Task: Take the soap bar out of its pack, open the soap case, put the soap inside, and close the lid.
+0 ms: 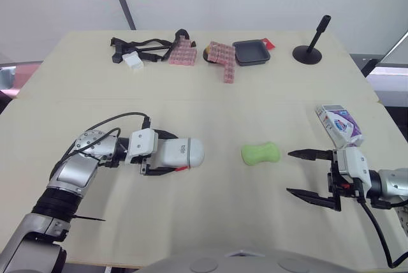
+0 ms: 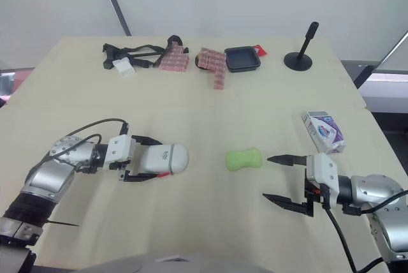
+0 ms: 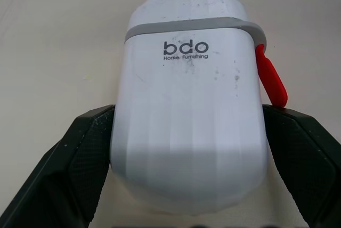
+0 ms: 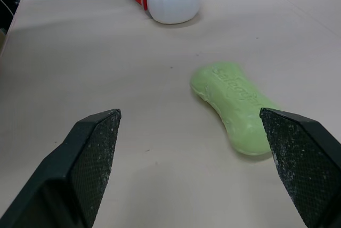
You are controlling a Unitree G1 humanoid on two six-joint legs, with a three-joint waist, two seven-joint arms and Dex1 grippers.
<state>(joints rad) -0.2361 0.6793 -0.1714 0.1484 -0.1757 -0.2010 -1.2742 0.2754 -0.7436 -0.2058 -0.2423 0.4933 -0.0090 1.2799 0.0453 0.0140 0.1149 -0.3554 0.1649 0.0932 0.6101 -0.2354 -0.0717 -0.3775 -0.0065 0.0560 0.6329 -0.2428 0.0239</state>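
The back end of the white soap case (image 1: 182, 152) is hidden behind the left gripper (image 1: 173, 153), whose black fingers (image 3: 69, 169) clamp its two sides. The case lies on its side on the bench (image 1: 210, 94) with its rounded end towards the middle. Its lid sits shut on a grey seam, and a small red tab (image 3: 270, 76) sticks out by one finger. The soap bar (image 1: 260, 153), pale green and waisted, lies bare on the bench between the two arms. The lettering pressed into it is hard to read. The right gripper (image 1: 289, 172) hangs spread wide and empty, just beside the bar. The pack (image 1: 340, 124) rests near the bench's right edge; I cannot tell whether its flap is open.
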